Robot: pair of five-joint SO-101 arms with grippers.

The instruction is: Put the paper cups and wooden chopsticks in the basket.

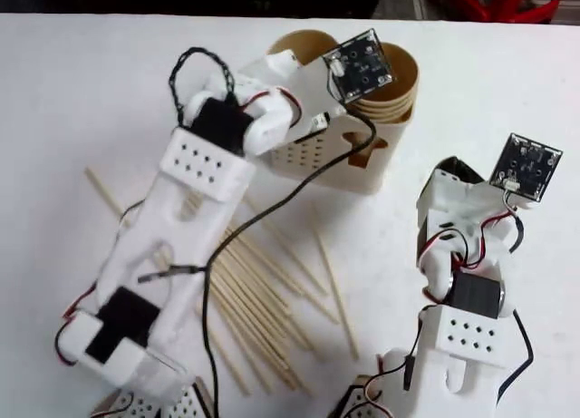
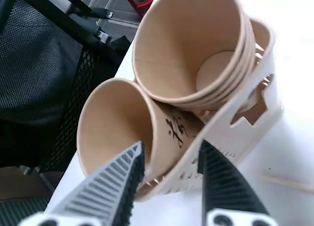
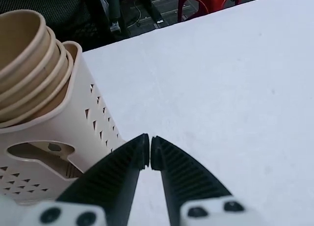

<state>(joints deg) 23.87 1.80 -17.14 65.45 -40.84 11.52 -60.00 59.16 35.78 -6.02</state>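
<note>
The left arm (image 1: 195, 196) stretches long and diagonal away from its base, the left wrist camera (image 1: 361, 66) at its far end; the left gripper (image 2: 170, 143) has its black ribbed fingers spread apart; the right arm (image 1: 462, 314) sits folded and compact, the right wrist camera (image 1: 526, 167) raised; the right gripper (image 3: 149, 138) has its fingers drawn together, tips nearly touching.

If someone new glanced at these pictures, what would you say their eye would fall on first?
The cream basket near the table's far edge stands out first. It is crammed with stacked paper cups, and the left pincer is open close to its rim. Next come the wooden chopsticks, scattered on the white table between the two arms and not in the basket.
</note>
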